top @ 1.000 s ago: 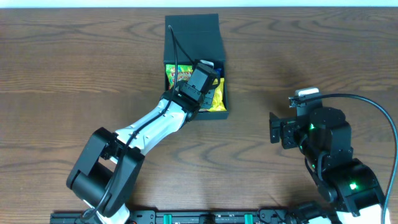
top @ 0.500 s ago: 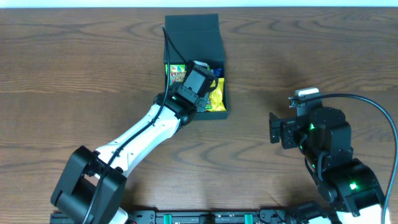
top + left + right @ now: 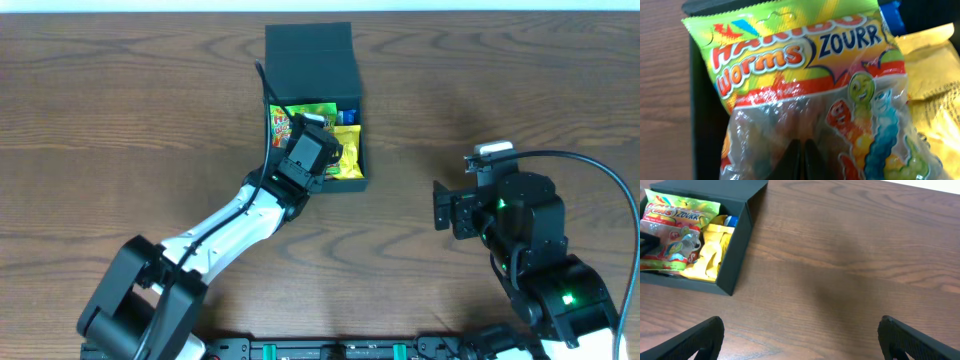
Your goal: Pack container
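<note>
Left gripper [image 3: 801, 159]: your fingers are pressed almost together, tips at the gummy worm packet [image 3: 805, 75] inside the container [image 3: 738, 250]; contact cannot be told.
Right gripper [image 3: 801, 335]: your jaws stand wide and empty above bare counter [image 3: 120, 120], at about 4 o'clock from the container, well apart.
Done: three snacks lie inside: the worm packet on the 9 o'clock side, a yellow packet [image 3: 932, 70] at its 3 o'clock, a blue wrapper [image 3: 891, 17] toward 1 o'clock.
Left: no loose snacks show; you likely have only the flap lid [image 3: 310, 50] to close.
Container: at the counter's 12 o'clock, square, matte teal-black cardboard, lid thrown back toward 12 o'clock.
</note>
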Controlling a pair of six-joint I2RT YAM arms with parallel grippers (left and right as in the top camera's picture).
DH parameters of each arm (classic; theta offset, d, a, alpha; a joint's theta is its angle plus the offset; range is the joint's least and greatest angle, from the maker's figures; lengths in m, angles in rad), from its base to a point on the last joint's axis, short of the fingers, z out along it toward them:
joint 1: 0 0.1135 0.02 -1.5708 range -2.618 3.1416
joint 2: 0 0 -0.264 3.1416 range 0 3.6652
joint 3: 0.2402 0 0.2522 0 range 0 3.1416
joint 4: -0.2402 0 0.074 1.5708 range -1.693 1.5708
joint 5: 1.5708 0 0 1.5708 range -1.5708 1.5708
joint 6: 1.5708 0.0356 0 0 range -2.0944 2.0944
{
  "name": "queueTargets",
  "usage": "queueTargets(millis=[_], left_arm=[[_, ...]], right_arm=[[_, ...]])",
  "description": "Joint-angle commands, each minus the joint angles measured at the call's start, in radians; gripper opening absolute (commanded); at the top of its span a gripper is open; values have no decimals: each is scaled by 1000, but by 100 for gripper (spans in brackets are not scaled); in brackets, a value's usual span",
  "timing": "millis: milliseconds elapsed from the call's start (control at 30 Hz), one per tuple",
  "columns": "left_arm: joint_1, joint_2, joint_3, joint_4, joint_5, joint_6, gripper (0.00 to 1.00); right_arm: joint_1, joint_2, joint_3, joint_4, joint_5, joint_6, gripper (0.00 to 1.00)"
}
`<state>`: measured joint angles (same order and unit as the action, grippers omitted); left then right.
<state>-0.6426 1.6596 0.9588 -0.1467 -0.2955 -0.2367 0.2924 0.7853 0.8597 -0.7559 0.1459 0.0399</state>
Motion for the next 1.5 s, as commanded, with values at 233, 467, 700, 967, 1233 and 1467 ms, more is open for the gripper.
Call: queueTargets(millis=[233, 467, 700, 967, 1233, 1467], left_arm=[[1, -319, 138, -216, -126, 13, 6], [16, -639, 158, -529, -8, -42, 6], [21, -1002, 158, -724, 171, -106, 8], [21, -1232, 157, -1008, 211, -195, 6], [21, -1284, 134, -1158, 206, -195, 30], [21, -1284, 24, -1139, 11, -327, 95]], right_arm=[[-13, -2, -3, 0, -5, -14, 99], [-13, -2, -3, 0, -4, -14, 99], [-13, -2, -3, 0, -4, -14, 99], [-13, -2, -3, 0, -4, -14, 99], [-13, -2, -3, 29, 105, -49, 99], [-13, -2, -3, 11, 108, -48, 99]])
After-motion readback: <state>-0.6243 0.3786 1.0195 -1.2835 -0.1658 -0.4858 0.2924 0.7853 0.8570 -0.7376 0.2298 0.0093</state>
